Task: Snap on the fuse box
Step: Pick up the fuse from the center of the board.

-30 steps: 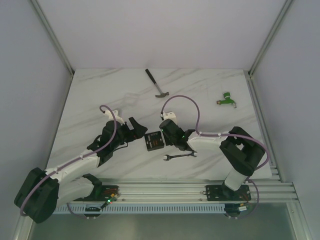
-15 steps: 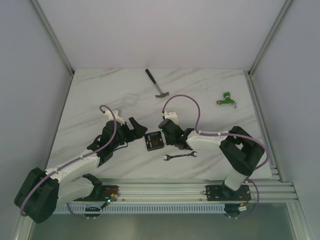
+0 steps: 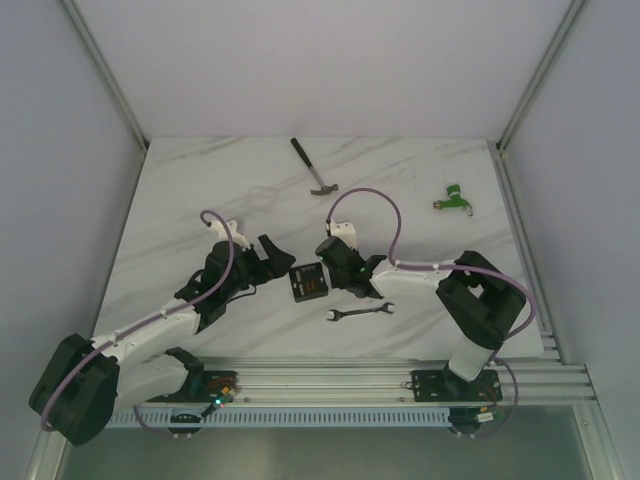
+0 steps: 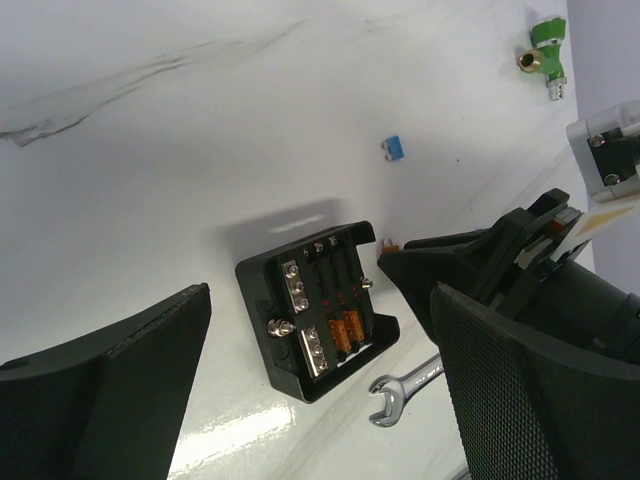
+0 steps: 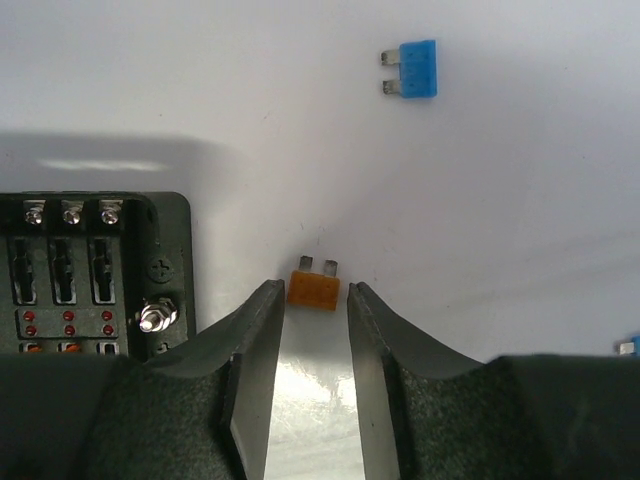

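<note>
Across the white marbled desk [image 3: 200, 180] the two arms reach inward from the near edge, and the fuse box [image 4: 318, 325] sits between them, a little nearer than the middle of the desk. The left gripper [image 3: 268, 252] hovers just left of the box with its jaws spread wide and nothing in them. The right gripper [image 5: 313, 310] is low at the box's right side, its jaws drawn in to about the width of an orange fuse [image 5: 313, 288] that lies flat on the desk between its fingertips. Whether it is actually pinching the fuse I cannot tell. A hammer [image 3: 314, 167] lies near the far edge, a green fitting [image 3: 453, 197] far right, and a wrench [image 3: 360, 312] just in front of the box. The box itself is a small square black tray lying open side up. It has screw terminals along one edge, several bare slots with red dots below them, and a few orange fuses seated at one end. No cover shows on it; a clear one lies on the desk beyond the left gripper. A blue fuse [image 5: 417, 68] lies loose beyond the orange one. With slots bare and fuses loose on the desk, the job looks only partly done: nothing is being pressed home, and the snapping remains.
</note>
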`<state>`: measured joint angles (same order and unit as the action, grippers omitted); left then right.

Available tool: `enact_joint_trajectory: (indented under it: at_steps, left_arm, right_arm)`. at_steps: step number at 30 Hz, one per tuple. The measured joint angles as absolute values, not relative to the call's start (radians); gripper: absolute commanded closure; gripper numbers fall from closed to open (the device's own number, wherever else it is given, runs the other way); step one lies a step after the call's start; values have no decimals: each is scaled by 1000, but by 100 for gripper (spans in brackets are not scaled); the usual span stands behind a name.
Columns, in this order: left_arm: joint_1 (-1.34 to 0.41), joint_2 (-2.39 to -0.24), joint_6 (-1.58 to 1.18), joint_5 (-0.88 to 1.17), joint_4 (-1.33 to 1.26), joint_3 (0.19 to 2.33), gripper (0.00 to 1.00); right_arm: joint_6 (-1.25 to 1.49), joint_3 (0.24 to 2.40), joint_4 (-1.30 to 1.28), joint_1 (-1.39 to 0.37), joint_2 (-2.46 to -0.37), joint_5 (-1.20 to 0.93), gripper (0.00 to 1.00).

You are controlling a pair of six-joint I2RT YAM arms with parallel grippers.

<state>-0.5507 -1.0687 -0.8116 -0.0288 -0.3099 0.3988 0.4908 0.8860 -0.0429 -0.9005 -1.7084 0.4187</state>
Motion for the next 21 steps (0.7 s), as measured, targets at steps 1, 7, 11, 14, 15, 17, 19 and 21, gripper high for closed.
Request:
enact_joint_trajectory:
  at_steps: [1,7,11,14,15,17,19,21]
  left_arm:
    - [-551,-1071,-812,-27,-310,399,0]
    - [-551,-1085,-815,-13,-310,399,0]
    - [-550,-1085,-819,-1,-311,399,1]
    - [-550,-1087,-819,13,-313,399,3]
    - [-550,-1089,-819,20,-314,399,4]
    - [-550,-1096,-820,37,-319,399,6]
    - [-550,-1105,-820,57,-326,400,8]
    - [-550,-1110,-823,76,-332,400,10]
  right_arm:
    - [492,887,-43,-900,-1710,422,64]
    - [495,888,-45,-900,-1710,434,71]
    - [495,887,-45,-900,-1710,435,73]
    - [481,879,-33,-900,-1705,434,75]
    - [471,870,-24,-900,-1699,430,77]
    - [434,842,-2,-900,-1678,414,78]
    - [393,810,22,-899,-1649,393,79]
    - [353,779,53,-896,-1614,367,80]
